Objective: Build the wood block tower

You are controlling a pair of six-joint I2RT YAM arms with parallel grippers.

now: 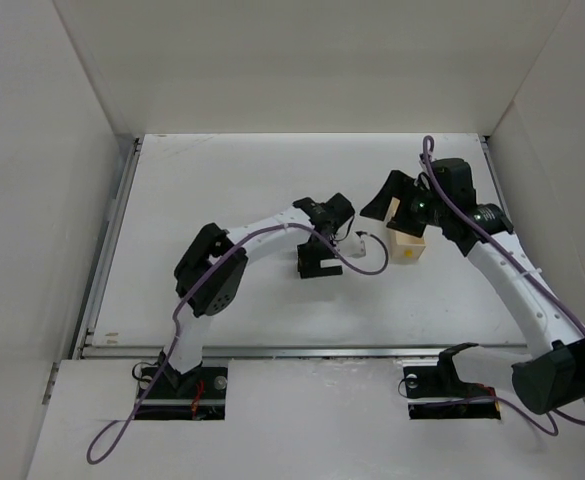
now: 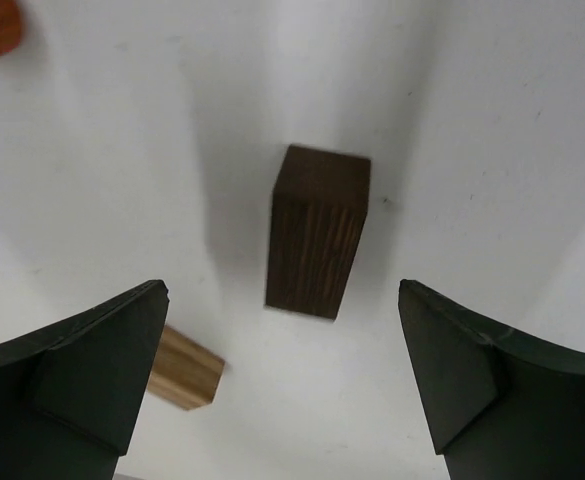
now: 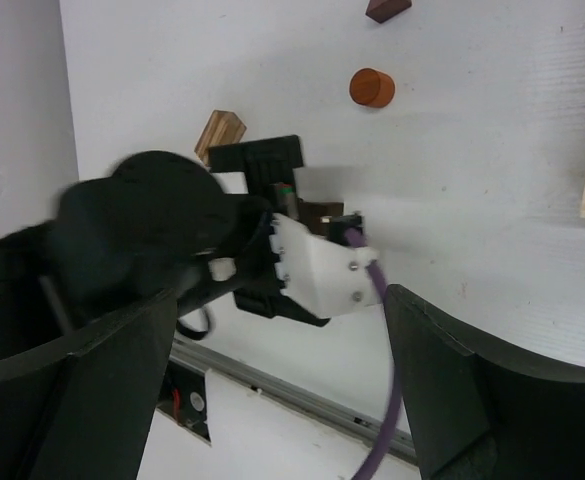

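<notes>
Showed left gripper (image 2: 282,300) nearest, fingers spread wide and gripping nothing; right gripper (image 3: 280,300) likewise spread and empty. Showed white table (image 1: 222,180) below, with cream box (image 1: 408,247) near the right gripper. Showed dark brown block (image 2: 317,230) on its side and untouched between the left fingers, tan block (image 2: 184,368) partly hidden behind one finger, orange cylinder (image 3: 372,87) well apart; nothing stacked.

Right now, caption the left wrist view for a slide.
Open left gripper flanks a dark block on its side; tan block lies nearby.
</notes>
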